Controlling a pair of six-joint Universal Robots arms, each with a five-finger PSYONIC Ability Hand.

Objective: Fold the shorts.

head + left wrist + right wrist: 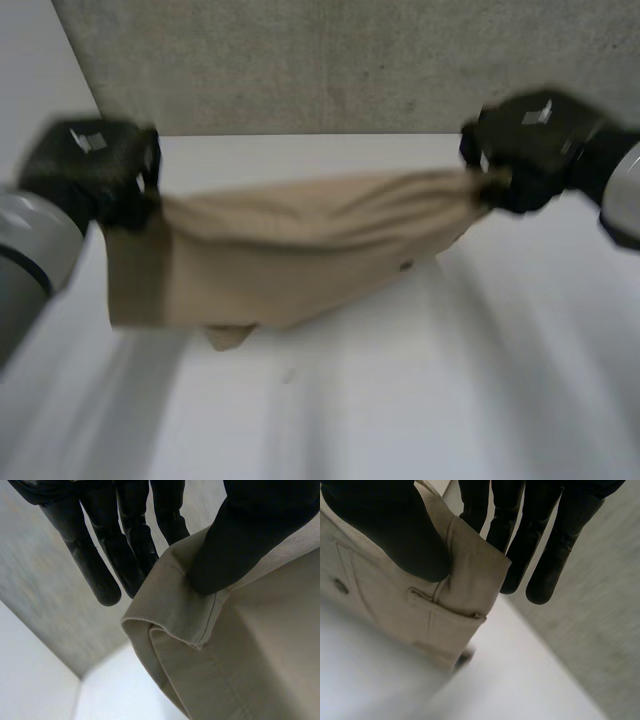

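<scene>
Shorts [290,250] hang mid-frame in head view, stretched between both hands, long axis left-right across the picture. Left hand [95,170], at left-centre, pinches one end, thumb pressed on the cloth against straight fingers behind it. Right hand [530,145], upper right, has the same thumb-to-fingers pinch on the other end and sits a bit higher. Can't tell if the sagging lower edge touches the table [400,420]. Neither hand is nearer. My read: lay-down next, so the span needs to be level.

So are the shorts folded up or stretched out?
Stretched out. The left hand and right hand each pinch one end, and the shorts hang sagging between them.
</scene>
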